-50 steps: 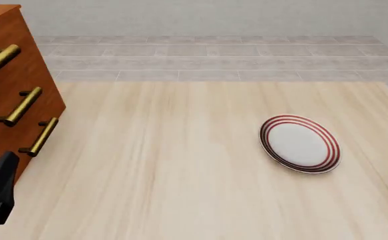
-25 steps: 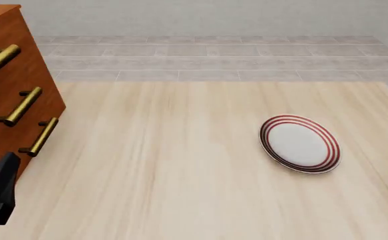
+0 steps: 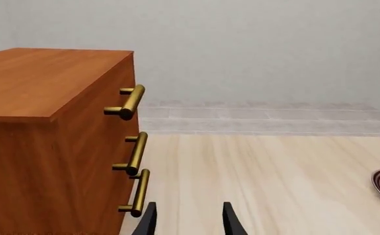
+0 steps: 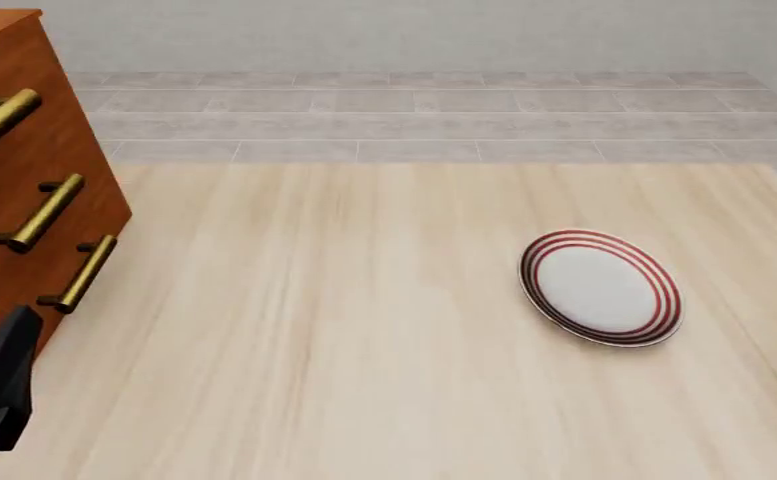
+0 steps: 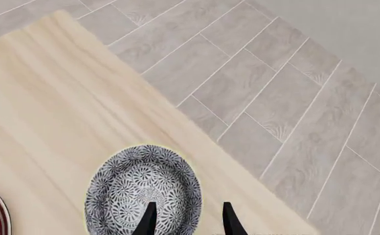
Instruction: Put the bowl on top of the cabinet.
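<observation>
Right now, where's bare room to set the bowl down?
The cabinet top is bare wood all over. On the table, the wide stretch between the cabinet and the red-ringed plate is bare too. It is tightest near the table's edge, where the bowl sits beside the plate under the open right claw.

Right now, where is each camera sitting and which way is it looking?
Front view: above and behind the arms, looking down the table at the plate and cabinet; left arm at its edge.
Left wrist view: behind the left hand, facing the cabinet.
Right wrist view: behind the right hand, looking down on the bowl.
All three show the plate.
</observation>
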